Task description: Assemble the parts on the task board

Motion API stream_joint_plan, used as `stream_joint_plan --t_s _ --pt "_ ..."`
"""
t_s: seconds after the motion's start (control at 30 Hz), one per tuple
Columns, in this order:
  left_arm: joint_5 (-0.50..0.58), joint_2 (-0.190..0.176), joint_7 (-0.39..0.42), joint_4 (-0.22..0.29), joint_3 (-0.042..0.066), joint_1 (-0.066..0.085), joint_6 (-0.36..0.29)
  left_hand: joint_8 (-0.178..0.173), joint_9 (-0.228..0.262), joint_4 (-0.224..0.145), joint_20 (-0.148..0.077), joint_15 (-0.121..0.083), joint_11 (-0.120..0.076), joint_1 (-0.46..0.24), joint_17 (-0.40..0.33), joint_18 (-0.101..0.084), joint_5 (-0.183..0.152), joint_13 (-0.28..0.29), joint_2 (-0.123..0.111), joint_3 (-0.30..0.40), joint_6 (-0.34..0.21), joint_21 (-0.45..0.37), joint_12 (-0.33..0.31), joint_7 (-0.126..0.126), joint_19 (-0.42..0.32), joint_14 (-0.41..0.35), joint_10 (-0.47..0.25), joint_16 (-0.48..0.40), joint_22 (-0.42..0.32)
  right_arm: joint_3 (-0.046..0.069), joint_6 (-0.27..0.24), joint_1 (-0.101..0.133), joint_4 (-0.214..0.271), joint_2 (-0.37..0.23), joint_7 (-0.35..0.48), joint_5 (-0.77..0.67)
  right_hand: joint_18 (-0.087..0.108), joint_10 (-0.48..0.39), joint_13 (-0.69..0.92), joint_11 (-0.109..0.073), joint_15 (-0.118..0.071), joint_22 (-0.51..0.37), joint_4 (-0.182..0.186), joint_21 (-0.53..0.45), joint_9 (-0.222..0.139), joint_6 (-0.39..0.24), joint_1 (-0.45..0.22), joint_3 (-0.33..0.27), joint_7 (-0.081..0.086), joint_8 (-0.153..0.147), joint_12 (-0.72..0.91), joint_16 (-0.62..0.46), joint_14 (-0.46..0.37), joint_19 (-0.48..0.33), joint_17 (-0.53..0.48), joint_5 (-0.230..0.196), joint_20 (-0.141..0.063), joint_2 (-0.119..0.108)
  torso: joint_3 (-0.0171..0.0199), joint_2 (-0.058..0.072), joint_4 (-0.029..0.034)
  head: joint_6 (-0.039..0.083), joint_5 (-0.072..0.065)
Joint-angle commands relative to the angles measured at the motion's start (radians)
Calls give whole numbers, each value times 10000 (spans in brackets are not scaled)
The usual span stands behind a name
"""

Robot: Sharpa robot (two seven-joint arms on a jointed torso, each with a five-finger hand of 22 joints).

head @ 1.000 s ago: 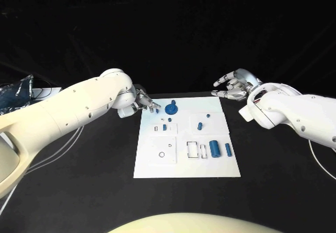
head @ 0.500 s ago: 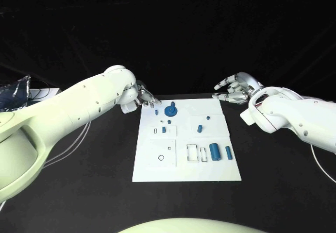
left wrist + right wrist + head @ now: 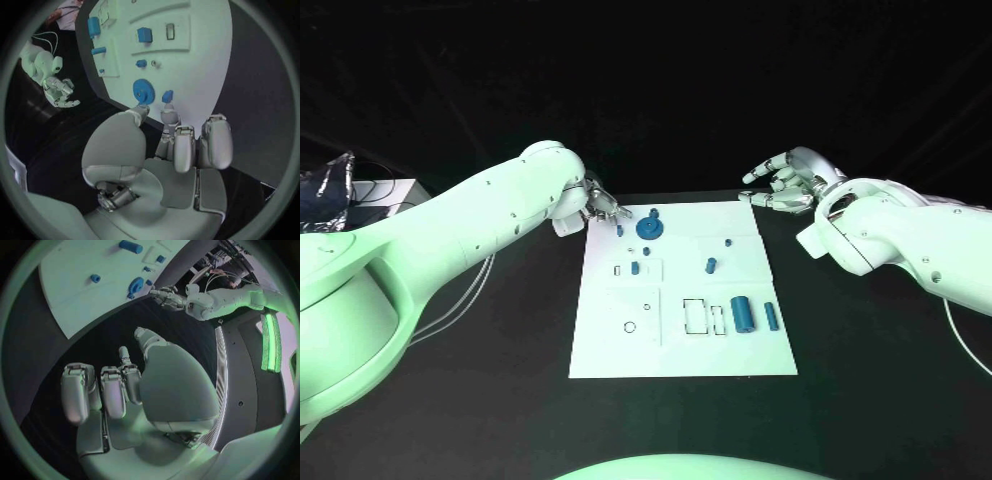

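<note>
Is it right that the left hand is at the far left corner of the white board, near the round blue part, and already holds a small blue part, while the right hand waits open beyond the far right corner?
Not quite. The left hand holds nothing: in the left wrist view its fingertips are bare, just short of the round blue part on the task board. The rest stands: the right hand waits open beyond the far right corner.

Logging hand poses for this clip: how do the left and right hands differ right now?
The left hand reaches the task board's far left corner, fingertips by the round blue part; the right hand hangs beyond the far right corner, off the board. Both hold nothing, fingers apart.
</note>
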Motion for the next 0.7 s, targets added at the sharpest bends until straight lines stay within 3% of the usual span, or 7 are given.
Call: stream_joint_plan --t_s 0.03,0.17,0.3,0.7 --pt "-310 8 125 -44 -2 24 102 -20 -17 -3 40 94 -7 73 2217 106 29 16 24 -9 52 61 65 -10 15 907 111 33 16 12 -50 25 27 -34 85 -159 42 -53 1341 36 80 1524 25 -59 11 -57 -2 14 15 10 -58 -33 838 479 1856 36 61 -79 -1 52 -14 -13 9" --pt "-385 -35 93 -51 -4 25 61 77 -22 0 32 72 -43 90 2217 102 27 278 8 -29 222 82 300 -57 38 908 282 35 51 15 -58 41 33 -58 80 -166 42 -53 1341 36 80 1524 25 -59 11 -57 -2 14 15 10 -58 -33 838 479 1856 36 61 -79 -3 47 -5 -25 14" --pt "-412 -68 68 -36 -5 25 43 386 90 4 -16 8 -119 98 2267 86 25 713 -3 -80 474 128 710 -145 89 926 544 63 135 16 -62 47 27 -63 77 -173 42 -39 1353 35 78 1528 26 -57 12 -67 6 16 13 25 -46 -29 841 481 1869 40 60 -93 -11 43 -7 -30 20" --pt "-378 -35 48 -101 -7 25 295 551 194 6 -52 -24 -147 84 2290 77 21 771 -15 -122 451 149 799 -172 112 934 565 77 177 17 -57 51 23 -53 74 -182 42 -39 1353 35 78 1528 26 -57 12 -67 6 16 13 25 -46 -29 841 481 1869 40 60 -93 -10 57 -8 -52 19"
